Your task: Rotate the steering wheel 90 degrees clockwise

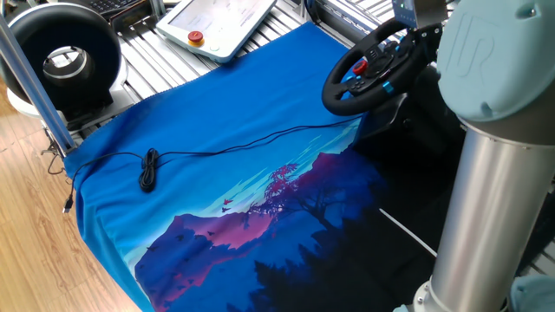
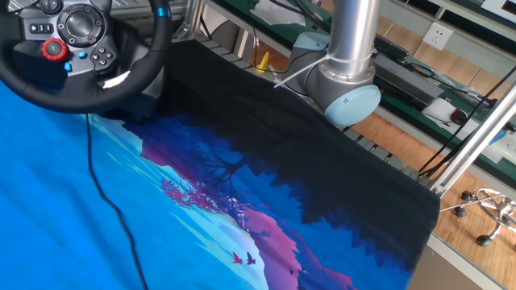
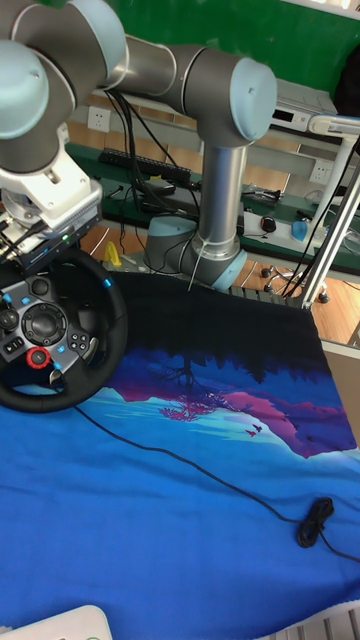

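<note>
The black steering wheel [image 1: 371, 71] stands tilted at the far right end of the blue cloth, its hub carrying red and blue buttons. The other fixed view has the steering wheel [image 2: 81, 56] at top left, and the tall view has the steering wheel [image 3: 48, 340] at the left. My gripper [image 3: 28, 246] hangs right at the top of the rim, below the grey wrist. Its fingers are tangled with the rim and cables, so their state is unclear. In one fixed view only the gripper's [image 1: 414, 16] edge shows above the wheel.
A thin black cable crosses the printed blue cloth [image 1: 225, 130] to a coiled bundle [image 1: 149, 169]. A black ring fan [image 1: 65, 54], a white pendant with a red button [image 1: 217, 22] and a metal post [image 1: 35, 82] stand at the back. The arm's base [image 2: 343, 89] rises behind the cloth.
</note>
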Robot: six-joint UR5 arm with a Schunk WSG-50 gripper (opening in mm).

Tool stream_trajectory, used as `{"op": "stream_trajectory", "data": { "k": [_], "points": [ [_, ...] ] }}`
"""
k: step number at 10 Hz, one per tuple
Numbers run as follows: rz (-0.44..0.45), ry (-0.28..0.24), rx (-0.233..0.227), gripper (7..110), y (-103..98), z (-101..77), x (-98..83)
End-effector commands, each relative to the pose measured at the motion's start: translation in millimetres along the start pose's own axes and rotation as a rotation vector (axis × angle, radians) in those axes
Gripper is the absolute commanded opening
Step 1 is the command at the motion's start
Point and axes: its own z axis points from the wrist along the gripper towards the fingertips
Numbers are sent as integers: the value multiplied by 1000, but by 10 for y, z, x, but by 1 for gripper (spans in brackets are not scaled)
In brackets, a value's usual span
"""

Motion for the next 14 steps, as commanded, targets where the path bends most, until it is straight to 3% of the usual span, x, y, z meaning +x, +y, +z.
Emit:
{"op": "stream_trajectory", "data": {
  "k": [1,3,4,6,7,8,9,12,14],
  "points": [
    [14,-26,-9,7,56,70,-181],
    [33,-13,-27,7,110,78,-160],
    [60,-13,8,7,47,52,-152],
    [1,-31,31,7,-14,-52,-161],
    [-16,-33,17,44,18,-78,-146],
    [-32,-31,-3,44,60,-87,-128],
    [-47,-23,-12,66,60,-103,-84],
    [-70,-22,-53,66,110,-154,25],
    [-57,-10,-53,66,94,-168,78]
  ]
}}
